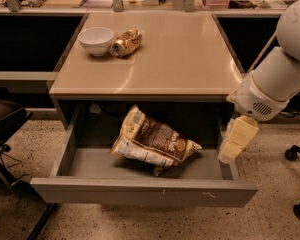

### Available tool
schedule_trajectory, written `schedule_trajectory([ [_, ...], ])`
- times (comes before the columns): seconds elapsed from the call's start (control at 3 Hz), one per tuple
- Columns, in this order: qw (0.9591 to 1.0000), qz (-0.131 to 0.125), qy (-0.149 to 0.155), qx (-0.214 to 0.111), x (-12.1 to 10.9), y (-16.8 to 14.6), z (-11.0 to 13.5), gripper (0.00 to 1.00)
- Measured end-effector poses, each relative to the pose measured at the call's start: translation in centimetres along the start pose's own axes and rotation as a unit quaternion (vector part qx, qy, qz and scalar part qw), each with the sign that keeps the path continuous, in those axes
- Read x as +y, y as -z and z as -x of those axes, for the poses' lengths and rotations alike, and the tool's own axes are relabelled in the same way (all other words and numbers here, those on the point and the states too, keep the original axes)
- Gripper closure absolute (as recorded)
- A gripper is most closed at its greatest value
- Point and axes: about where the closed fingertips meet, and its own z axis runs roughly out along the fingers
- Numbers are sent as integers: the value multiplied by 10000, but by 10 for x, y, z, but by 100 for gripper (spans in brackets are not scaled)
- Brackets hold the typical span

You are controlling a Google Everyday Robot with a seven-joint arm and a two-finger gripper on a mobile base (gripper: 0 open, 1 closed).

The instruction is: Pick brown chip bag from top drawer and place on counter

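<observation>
Camera view: one crumpled brown foil chip bag with cream ends (152, 143) lies in the open wide grey metal top drawer (140, 194), long axis slanting back-left to front-right; one white bowl (96, 40) and one crushed golden can (126, 42) sit side by side on the glossy beige counter (180, 59); the cream claw (229, 154) hangs over the drawer's right wall, apart from the bag; how far open, I cannot tell

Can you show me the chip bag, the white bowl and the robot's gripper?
brown chip bag (159, 141): camera view, its brown middle.
white bowl (96, 47): camera view, its outer wall.
gripper (230, 151): camera view, its cream tip, above the right side of the top drawer (140, 193).
</observation>
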Motion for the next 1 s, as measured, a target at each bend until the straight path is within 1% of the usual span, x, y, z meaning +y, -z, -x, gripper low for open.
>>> schedule_trajectory([
  [0.33,9947,-20,-467,-918,-23,-40,40,0],
  [0.67,9750,-586,-1091,-1847,-63,-54,82,0],
  [1.0,9750,-585,-1091,-1847,-63,-54,82,0],
])
